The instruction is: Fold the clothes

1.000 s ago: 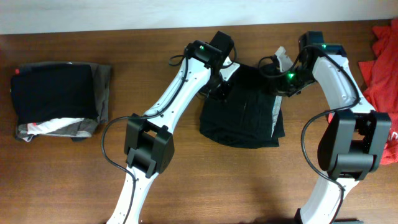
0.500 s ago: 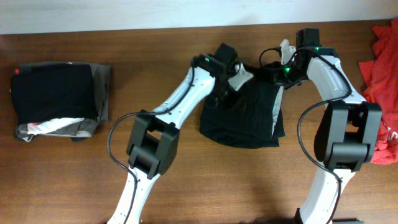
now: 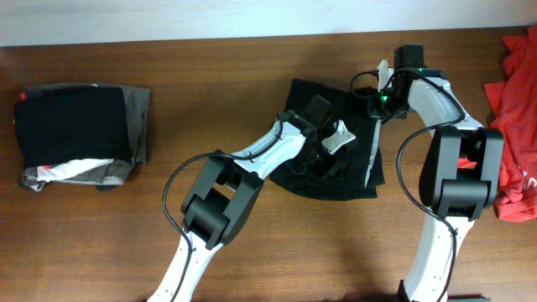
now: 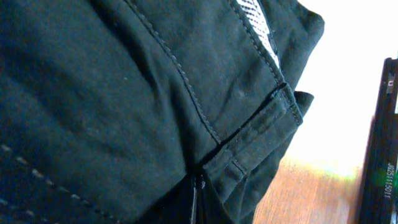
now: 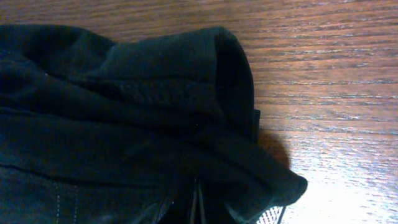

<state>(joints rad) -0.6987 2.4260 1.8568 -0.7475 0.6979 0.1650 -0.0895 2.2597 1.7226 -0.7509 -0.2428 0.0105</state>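
Clothes lie in three places on the wooden table. The black garment lies at centre, roughly square and partly folded, with soft wrinkled edges. A narrow white stripe runs down its right side.

Material: matte black woven cloth with raised double-stitched seams and a turned hem. The left wrist view shows the garment filling the frame, with the stripe as a white mesh band near the top edge. The right wrist view shows a rolled, rounded fold of the garment against the table's grain.

Left gripper: positioned over the middle of the garment. Its arm crosses and hides the cloth's left-centre area. Cloth covers the fingers and gathers into a thin pinch at the bottom centre of the wrist view, so the jaws read as closed narrowly on the garment.

Right gripper: positioned at the garment's top right corner, showing the same narrow pinch on cloth.

Surroundings: a folded stack of black and grey pieces lies well apart at far left. A crumpled red-orange garment lies at the right edge, beside the right arm.
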